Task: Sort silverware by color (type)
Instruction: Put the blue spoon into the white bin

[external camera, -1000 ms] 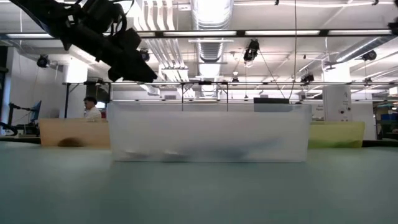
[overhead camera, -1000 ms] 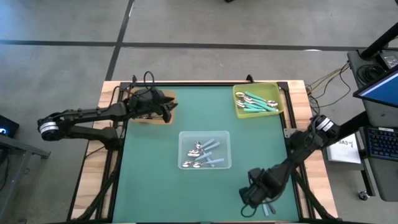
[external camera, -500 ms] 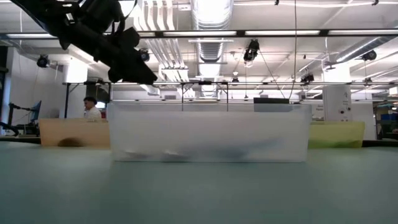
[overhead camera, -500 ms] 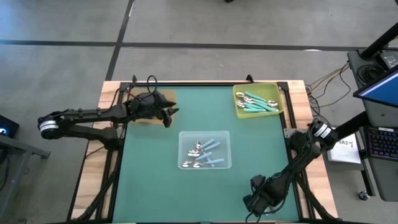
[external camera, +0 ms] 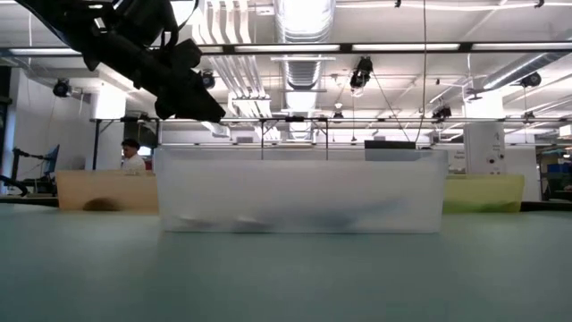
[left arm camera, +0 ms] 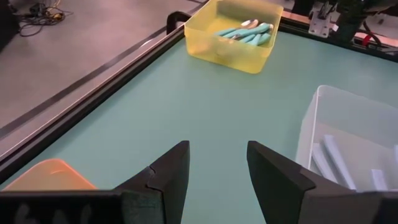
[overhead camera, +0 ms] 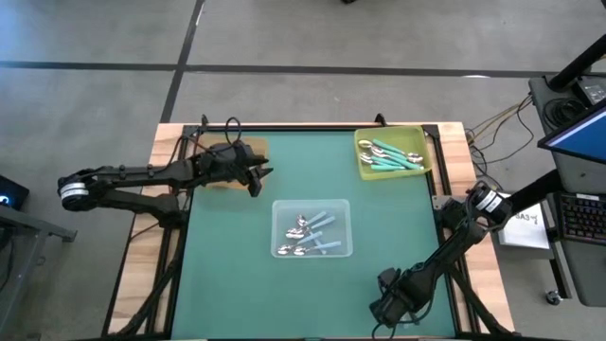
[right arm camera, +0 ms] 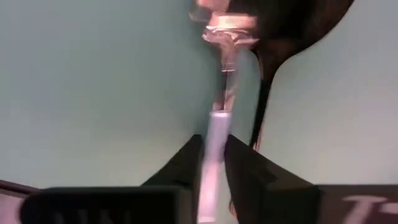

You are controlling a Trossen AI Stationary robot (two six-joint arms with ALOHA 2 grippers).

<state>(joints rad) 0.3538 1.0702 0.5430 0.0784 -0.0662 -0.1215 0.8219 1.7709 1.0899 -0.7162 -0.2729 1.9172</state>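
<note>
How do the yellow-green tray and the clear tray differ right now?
The yellow-green tray sits at the table's far right corner; the clear plastic tray sits mid-table. The yellow-green one holds teal-handled spoons; the clear one holds pale-blue-handled spoons. The yellow-green tray is tinted, the clear one see-through. Both are open-topped rectangular bins resting flat, with neither gripper over them.
</note>
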